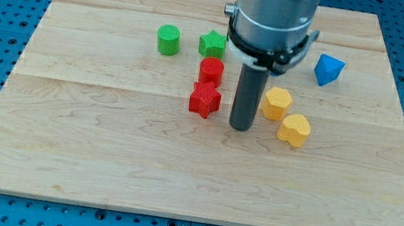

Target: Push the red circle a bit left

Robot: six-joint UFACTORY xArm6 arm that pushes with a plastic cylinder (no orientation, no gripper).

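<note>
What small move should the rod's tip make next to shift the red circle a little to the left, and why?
Probably up the view and slightly left. My tip rests right of the red star, lower than the red circle. A leftward sweep from here would hit the star instead. Once level with the circle's right side, a short leftward push should move it, though the green star sits close above.

The arm's grey housing [274, 16] runs off the view's top (upper part unseen), hiding board [178, 166] behind.
</note>
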